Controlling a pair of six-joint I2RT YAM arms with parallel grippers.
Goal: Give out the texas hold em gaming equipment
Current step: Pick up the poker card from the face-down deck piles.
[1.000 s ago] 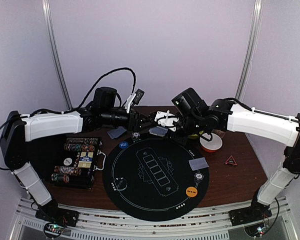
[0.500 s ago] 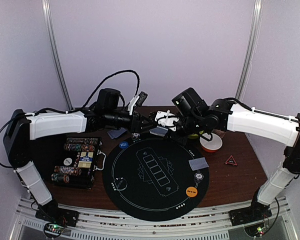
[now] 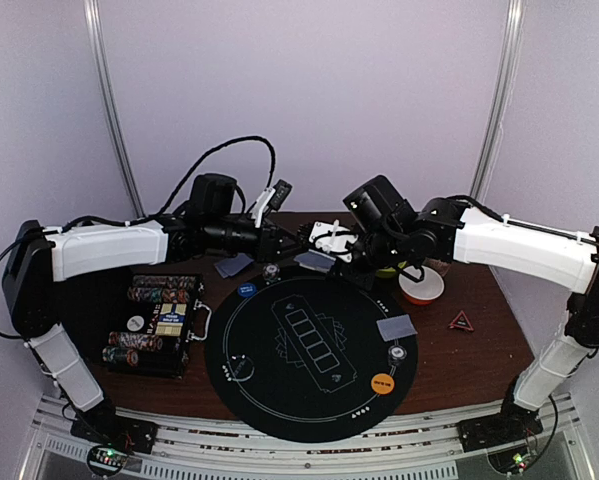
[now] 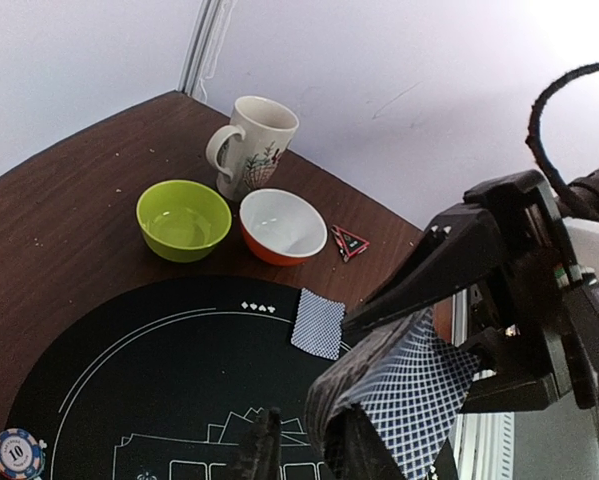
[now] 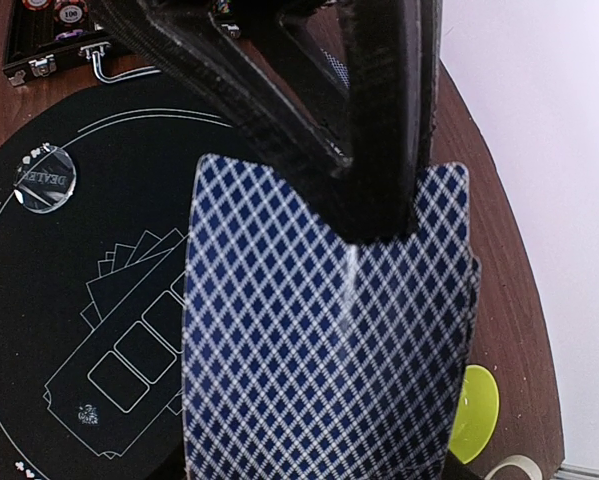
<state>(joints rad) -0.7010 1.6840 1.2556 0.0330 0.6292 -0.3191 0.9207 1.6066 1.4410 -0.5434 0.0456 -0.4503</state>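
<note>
The top camera looks down from behind the arms over the whole table [image 3: 469,375]. Both wrist cameras sit close, sharing the black mat [image 4: 129,360]; the right one peers past held cards [image 5: 319,330]

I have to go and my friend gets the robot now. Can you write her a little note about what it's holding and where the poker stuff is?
Left gripper: nearly shut, empty, beside the deck of cards.
Right gripper: shut on that deck, over the far rim of the mat.
Out: one face-down card on the mat's right side, another card on the table past the mat's far-left rim. The blue disc, orange disc and dealer disc are on the mat. The red triangle is on the table to the right.
Left to do: most cards are undealt, and chips sit in the case.
</note>
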